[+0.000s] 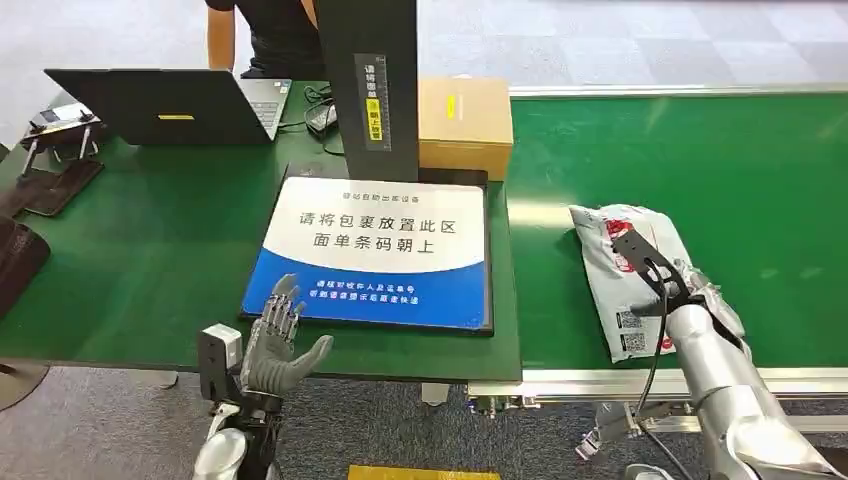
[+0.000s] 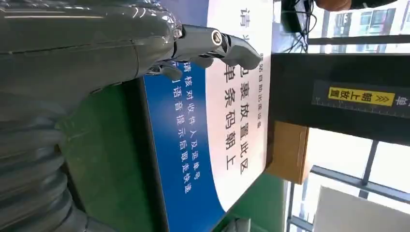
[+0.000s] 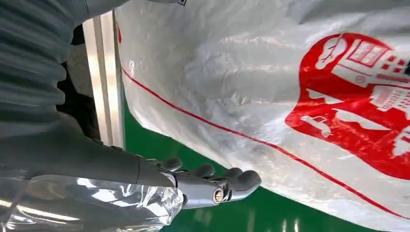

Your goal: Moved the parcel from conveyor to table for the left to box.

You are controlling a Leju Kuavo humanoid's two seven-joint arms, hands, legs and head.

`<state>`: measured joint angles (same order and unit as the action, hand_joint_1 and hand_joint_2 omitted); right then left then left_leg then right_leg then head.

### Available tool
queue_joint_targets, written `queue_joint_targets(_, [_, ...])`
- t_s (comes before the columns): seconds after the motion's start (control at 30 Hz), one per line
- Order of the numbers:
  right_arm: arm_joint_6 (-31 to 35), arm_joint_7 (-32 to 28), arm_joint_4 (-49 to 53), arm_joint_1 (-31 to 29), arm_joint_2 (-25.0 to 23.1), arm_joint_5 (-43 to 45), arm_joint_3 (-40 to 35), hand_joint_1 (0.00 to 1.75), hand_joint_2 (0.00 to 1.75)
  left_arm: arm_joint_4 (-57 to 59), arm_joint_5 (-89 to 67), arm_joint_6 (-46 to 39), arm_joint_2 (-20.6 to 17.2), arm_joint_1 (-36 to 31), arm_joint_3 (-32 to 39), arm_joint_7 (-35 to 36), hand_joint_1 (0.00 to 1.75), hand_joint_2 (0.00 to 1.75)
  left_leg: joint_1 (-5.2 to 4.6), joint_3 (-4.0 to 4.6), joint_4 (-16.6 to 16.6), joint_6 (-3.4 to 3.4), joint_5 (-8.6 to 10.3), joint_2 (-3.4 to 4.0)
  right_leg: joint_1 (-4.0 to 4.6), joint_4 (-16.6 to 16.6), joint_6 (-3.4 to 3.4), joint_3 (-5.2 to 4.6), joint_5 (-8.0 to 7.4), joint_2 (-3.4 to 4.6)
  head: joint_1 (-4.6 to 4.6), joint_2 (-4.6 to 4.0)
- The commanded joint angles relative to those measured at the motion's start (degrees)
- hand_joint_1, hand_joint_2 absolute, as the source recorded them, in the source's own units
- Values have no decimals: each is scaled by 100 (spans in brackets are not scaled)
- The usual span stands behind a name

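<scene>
A white-grey plastic parcel (image 1: 620,270) with red print and labels lies on the green conveyor (image 1: 700,170), close to its near rail. My right hand (image 1: 700,295) is at the parcel's near right edge. In the right wrist view its fingers (image 3: 217,183) stretch out straight over the belt alongside the parcel (image 3: 270,87), with a strip of green between them. My left hand (image 1: 282,340) hovers with fingers spread and nothing in it at the table's front edge, by the near left corner of the blue-and-white placement sign (image 1: 380,250); its fingers (image 2: 212,46) reach over the sign (image 2: 227,130).
A black scanner post (image 1: 368,80) rises behind the sign, with a cardboard box (image 1: 465,125) to its right. A laptop (image 1: 170,105) and phones (image 1: 60,180) sit at the table's left. A person (image 1: 270,35) stands behind the table. A metal rail (image 1: 640,380) borders the conveyor's near side.
</scene>
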<state>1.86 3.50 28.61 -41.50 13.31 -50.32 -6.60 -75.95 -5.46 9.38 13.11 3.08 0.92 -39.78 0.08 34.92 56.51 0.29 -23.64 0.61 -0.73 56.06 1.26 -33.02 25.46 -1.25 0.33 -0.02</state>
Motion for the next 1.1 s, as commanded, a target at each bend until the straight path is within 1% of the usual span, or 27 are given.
queue_joint_targets(0.03, [174, 281, -93, 11, -42, -150, -355, 0, 175, 108, 16, -14, -49, -98, 41, 45, 0, 175, 2, -17, -5, -4, -5, 2, 2, -5, -5, 15, 3, 11, 0, 0])
queue_joint_targets(0.07, [129, 267, -124, 10, -49, -123, -337, 0, 175, 127, 22, -16, -57, -105, 36, 45, 0, 175, 3, -29, -7, -6, -9, 2, 2, -7, -7, 26, 6, 15, -2, 0])
queue_joint_targets(0.17, [-371, -2, -311, 6, -62, 175, -203, 0, 175, 176, 42, -19, -94, -113, 6, 47, 0, 175, 2, -19, -6, -4, -5, 0, 1, -5, -5, 17, 4, 10, -2, 0])
queue_joint_targets(0.2, [-694, -137, -443, 3, -48, 336, -170, 0, 175, 198, 43, -19, -102, -129, -12, 48, 0, 175, 3, -31, -8, -6, -8, -2, 1, -7, -8, 29, 7, 12, -2, 0])
queue_joint_targets(0.23, [-767, -181, -522, 32, -25, 367, -193, 0, 175, 212, 42, -21, -102, -148, -22, 49, 0, 175, 3, -23, -8, -5, -5, -4, 2, -8, -6, 23, 4, 7, -2, 0])
queue_joint_targets(0.33, [-796, -210, -595, 38, -21, 339, -261, 0, 175, 217, 42, -21, -98, -161, -26, 49, 0, 175, 4, -36, -11, -5, -8, -7, 3, -12, -8, 35, 8, 8, 0, 0])
queue_joint_targets(0.4, [-785, -204, -596, 41, -42, 340, -262, 0, 175, 213, 41, -21, -95, -166, -29, 49, 0, 175, 2, -20, -7, -4, -4, -5, 1, -7, -5, 19, 4, 4, -2, 0])
queue_joint_targets(0.43, [-785, -204, -596, 41, -42, 340, -262, 0, 175, 213, 41, -21, -95, -166, -29, 49, 0, 175, 4, -51, -12, -8, -13, -8, 2, -13, -11, 50, 13, 12, 0, 0])
queue_joint_targets(0.47, [-786, -205, -593, 33, -47, 339, -265, 0, 175, 212, 41, -21, -96, -163, -29, 49, 0, 175, 5, -25, -6, -5, -7, -2, 4, -8, -6, 24, 5, 9, -2, 0])
queue_joint_targets(0.5, [-786, -205, -593, 33, -47, 339, -265, 0, 175, 212, 41, -21, -96, -163, -29, 49, 0, 175, 3, -19, -6, -3, -4, -1, 2, -7, -4, 17, 3, 7, -2, 0])
queue_joint_targets(0.53, [-786, -205, -593, 33, -47, 339, -265, 0, 175, 212, 41, -21, -96, -163, -29, 49, 0, 175, 3, -31, -8, -5, -7, -3, 2, -8, -6, 28, 6, 10, 0, 0])
queue_joint_targets(0.67, [-786, -205, -593, 33, -47, 339, -265, 0, 175, 212, 41, -21, -96, -163, -29, 49, 0, 175, 2, -19, -6, -3, -3, -2, 1, -6, -4, 17, 2, 7, -2, 0])
queue_joint_targets(0.7, [-929, -237, -646, 16, -55, 329, -341, 0, 175, 193, 37, -18, -101, -151, -35, 56, 0, 175, 3, -31, -7, -5, -7, -2, 1, -8, -6, 30, 6, 11, -2, 0])
queue_joint_targets(0.73, [-959, -258, -658, 33, -71, 340, -357, 0, 175, 196, 36, -17, -102, -152, -39, 57, 0, 175, 3, -20, -5, -4, -4, -1, 2, -7, -4, 20, 3, 8, -2, 0])
queue_joint_targets(0.83, [-1068, -321, -693, 128, -100, 388, -421, 0, 175, 233, 39, -17, -123, -149, -64, 60, 0, 175, 5, -35, -10, -5, -7, -3, 3, -12, -7, 35, 5, 11, -2, 0])
queue_joint_targets(0.87, [-1062, -325, -693, 166, -97, 402, -435, 0, 175, 247, 42, -18, -130, -144, -77, 60, 0, 175, 5, -27, -8, -4, -4, -3, 4, -11, -5, 28, 3, 6, -2, 0])
queue_joint_targets(0.93, [-1047, -316, -702, 222, -92, 404, -458, 0, 175, 276, 44, -16, -143, -138, -100, 60, 0, 175, 5, -46, -15, -7, -8, -6, 3, -17, -9, 47, 7, 11, -2, 0])
queue_joint_targets(1.0, [-1044, -303, -692, 261, -84, 403, -492, 0, 175, 311, 53, -38, -153, -140, -124, 52, 0, 175, 6, -32, -10, -5, -4, -6, 5, -14, -6, 33, 3, 4, 0, 0])
queue_joint_targets(1.1, [-1009, -238, -648, 329, -82, 448, -542, 0, 175, 410, 156, -57, -165, -181, -193, 4, 0, 175, 6, -49, -18, -6, -4, -12, 4, -21, -8, 51, 5, 3, -2, 0])
